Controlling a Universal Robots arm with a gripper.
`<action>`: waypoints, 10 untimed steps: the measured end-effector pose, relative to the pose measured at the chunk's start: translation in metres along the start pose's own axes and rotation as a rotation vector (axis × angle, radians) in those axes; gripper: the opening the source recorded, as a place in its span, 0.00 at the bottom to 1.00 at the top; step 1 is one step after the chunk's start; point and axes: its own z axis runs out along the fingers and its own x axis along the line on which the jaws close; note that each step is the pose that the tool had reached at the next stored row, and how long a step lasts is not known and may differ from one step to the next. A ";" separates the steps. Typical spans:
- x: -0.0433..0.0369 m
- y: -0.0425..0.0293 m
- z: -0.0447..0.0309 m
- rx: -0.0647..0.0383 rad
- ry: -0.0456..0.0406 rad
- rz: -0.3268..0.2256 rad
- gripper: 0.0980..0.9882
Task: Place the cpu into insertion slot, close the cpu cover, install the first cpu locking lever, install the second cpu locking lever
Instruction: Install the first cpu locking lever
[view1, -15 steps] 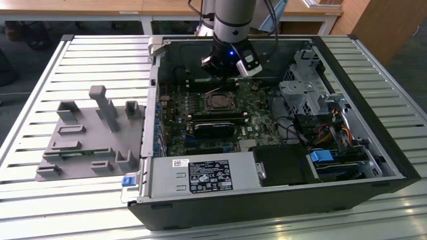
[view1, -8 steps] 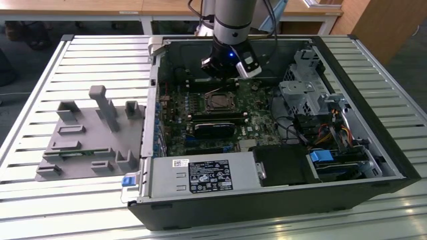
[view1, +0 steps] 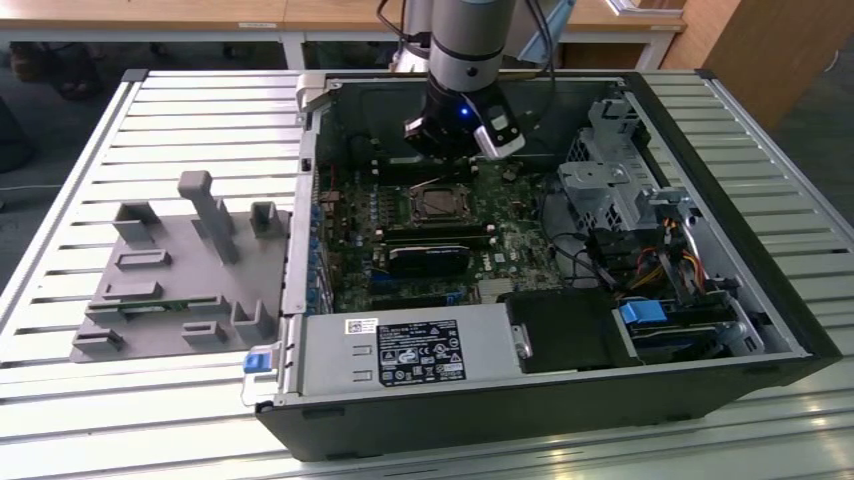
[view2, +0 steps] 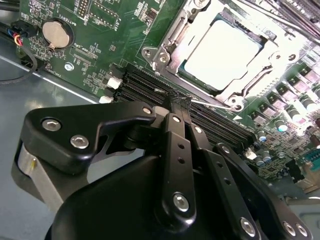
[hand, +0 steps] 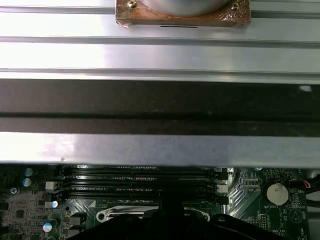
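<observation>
In the second wrist view the cpu (view2: 222, 50) lies pale and flat in the insertion slot (view2: 260, 80) on the green motherboard. The silvery cpu cover (view2: 172, 37) lies down around it as a frame. A thin wire locking lever (view2: 217, 104) runs along the slot's near side. My gripper (view2: 180, 102) is shut, its black fingertips pressed together right at that lever's end; whether they touch it I cannot tell. In the exterior view the gripper (view1: 451, 150) hangs just behind the insertion slot (view1: 437, 203), inside the open computer case.
Long black memory slots (view2: 150, 87) run beneath my fingertips, alongside the socket, with a coin battery (view2: 54, 31) beyond. The case walls (view1: 310, 150) enclose the board. A drive cage and cables (view1: 627, 210) fill the exterior view's right. A grey fixture (view1: 174, 270) stands on the slatted table.
</observation>
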 end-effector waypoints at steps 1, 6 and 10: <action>-0.0006 -0.0002 0.0011 0.000 0.0000 0.000 0.01; -0.0007 -0.0008 0.0045 0.000 0.0003 -0.001 0.01; -0.0007 -0.0013 0.0070 0.000 0.0004 -0.002 0.01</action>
